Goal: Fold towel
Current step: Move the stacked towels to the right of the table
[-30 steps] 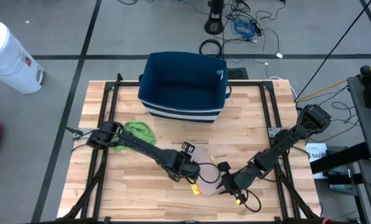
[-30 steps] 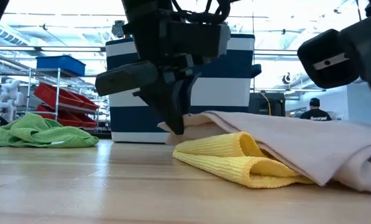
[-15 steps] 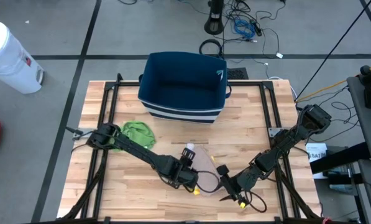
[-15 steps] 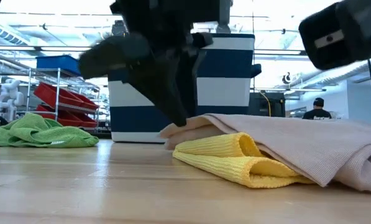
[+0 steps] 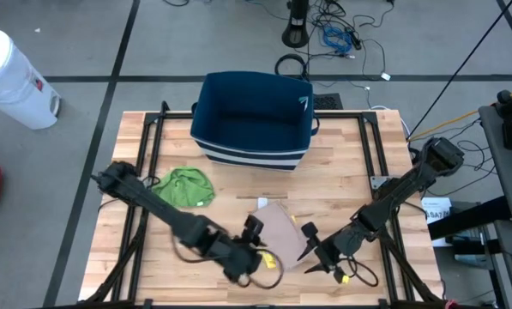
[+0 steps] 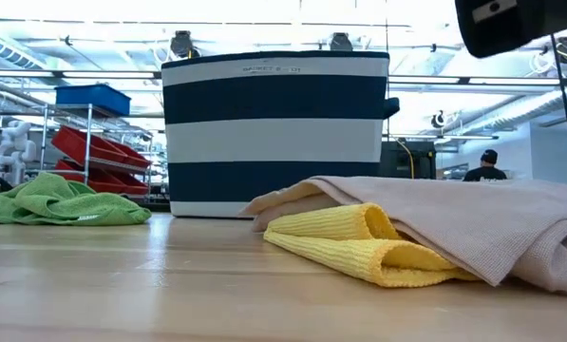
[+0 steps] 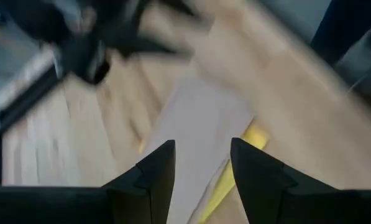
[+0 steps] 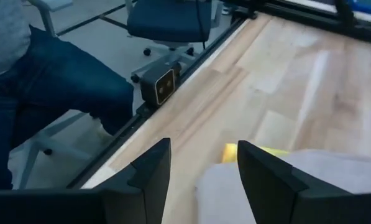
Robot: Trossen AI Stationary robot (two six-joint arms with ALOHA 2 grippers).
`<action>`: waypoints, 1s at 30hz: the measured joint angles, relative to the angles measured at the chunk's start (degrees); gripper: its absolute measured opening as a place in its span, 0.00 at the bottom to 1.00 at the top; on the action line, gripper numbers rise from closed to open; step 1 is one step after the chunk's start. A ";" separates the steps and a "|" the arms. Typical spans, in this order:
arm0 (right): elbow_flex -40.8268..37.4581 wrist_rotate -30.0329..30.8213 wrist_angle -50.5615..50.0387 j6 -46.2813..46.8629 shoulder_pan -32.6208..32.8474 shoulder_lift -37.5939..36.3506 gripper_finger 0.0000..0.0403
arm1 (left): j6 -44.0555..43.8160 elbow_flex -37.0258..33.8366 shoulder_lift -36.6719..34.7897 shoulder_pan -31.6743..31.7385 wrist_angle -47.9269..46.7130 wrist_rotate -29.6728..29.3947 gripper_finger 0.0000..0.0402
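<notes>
The beige towel (image 5: pixel 279 230) lay folded on the wooden table (image 5: pixel 341 172), in front of the striped basket (image 5: pixel 254 116) and a little toward the table's near edge. A yellow cloth (image 6: pixel 359 243) lay under it; in the low view its folded edge came out from below the beige layer, and in the high view only a small yellow corner showed at the towel's near side.

The change from one second before was clear — both grippers had let go. Earlier, the left gripper stood with its tips on the towel's edge, and the low view was filled by it. Now the left gripper (image 5: pixel 254 230) was lifted away, just beside the towel on the side of the green cloth, with its fingers (image 7: pixel 154 174) apart and nothing between them. The right gripper (image 5: pixel 310 243) had also pulled back, to the towel's other side, and its fingers (image 8: pixel 151 171) stood apart and empty too. In the low view no gripper was at the towel any more; only a part of one arm showed high in the corner.

The towel itself kept its shape and place after the release. I judge that this fold was finished and held by itself — what was left was perhaps only to retreat the arms.

The green cloth (image 5: pixel 187 185) lay apart, well to the left of the basket's front.
</notes>
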 joint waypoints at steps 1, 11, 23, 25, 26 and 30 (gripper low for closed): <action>-0.01 0.17 -1.20 -0.27 -0.08 -1.20 0.43 | 0.03 0.01 -1.19 -0.89 1.60 0.20 0.40; -0.01 0.24 -10.28 -7.19 -0.58 -19.77 0.42 | 1.26 0.05 -7.13 -9.82 9.43 0.31 0.40; -0.05 -18.60 -12.08 -11.78 -0.58 -28.75 0.42 | -12.62 -13.81 -7.06 -10.81 15.97 -0.91 0.40; -0.63 -20.02 -11.78 -11.60 -0.58 -27.49 0.42 | -13.30 -17.09 -7.02 -10.51 19.73 -1.19 0.40; -0.93 -20.78 -11.70 -11.26 -0.59 -26.71 0.42 | -13.35 -18.68 -7.02 -10.28 22.09 -1.51 0.40; -2.72 -24.42 -8.26 -10.51 -0.28 -22.98 0.41 | -13.79 -25.26 -7.01 -8.79 30.96 -1.62 0.40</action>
